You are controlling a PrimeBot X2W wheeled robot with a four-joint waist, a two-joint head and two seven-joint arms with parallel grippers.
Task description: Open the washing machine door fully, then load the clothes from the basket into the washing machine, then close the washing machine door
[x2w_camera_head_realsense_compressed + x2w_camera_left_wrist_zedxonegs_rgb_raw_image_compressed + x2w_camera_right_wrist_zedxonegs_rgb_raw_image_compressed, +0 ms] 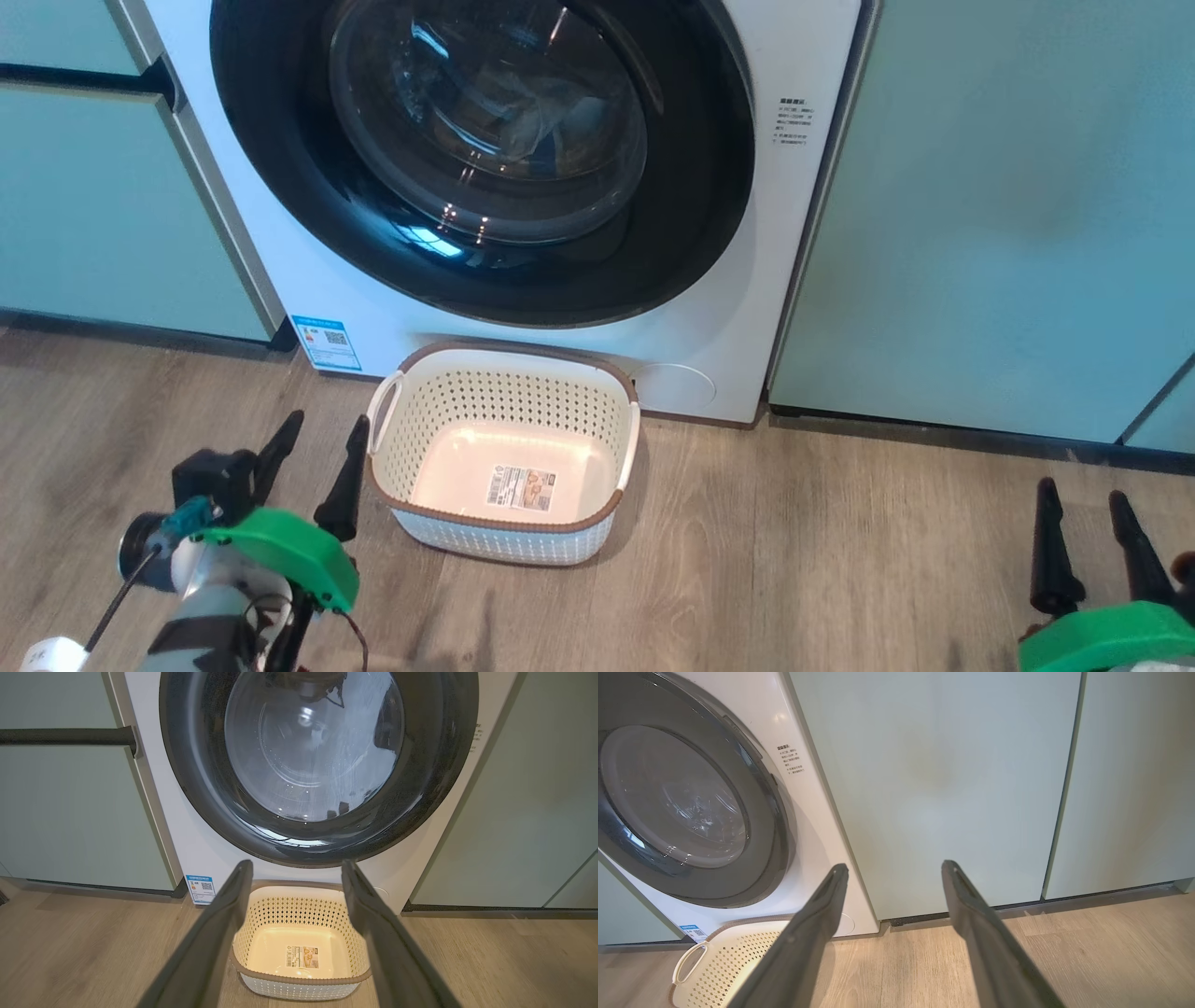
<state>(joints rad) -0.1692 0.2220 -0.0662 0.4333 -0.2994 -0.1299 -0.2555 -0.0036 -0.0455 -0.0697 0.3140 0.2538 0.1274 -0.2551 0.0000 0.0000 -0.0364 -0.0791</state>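
Washing machine door [485,159] looks shut; basket [504,397] empty, on floor by machine [803,233] front. Both jaws open, empty. Risk: latch maybe uncaught, door pops; L jaws near basket handle, could clip it.

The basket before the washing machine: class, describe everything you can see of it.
The small rounded-rectangular cream plastic basket has perforated walls, a brown rim, white loop side handles and a printed label on its smooth floor. It is empty and upright, standing on the wood-look floor close before the white washing machine, below its shut round black-rimmed door. Nothing grips it; the open left gripper hovers beside its left handle, apart.
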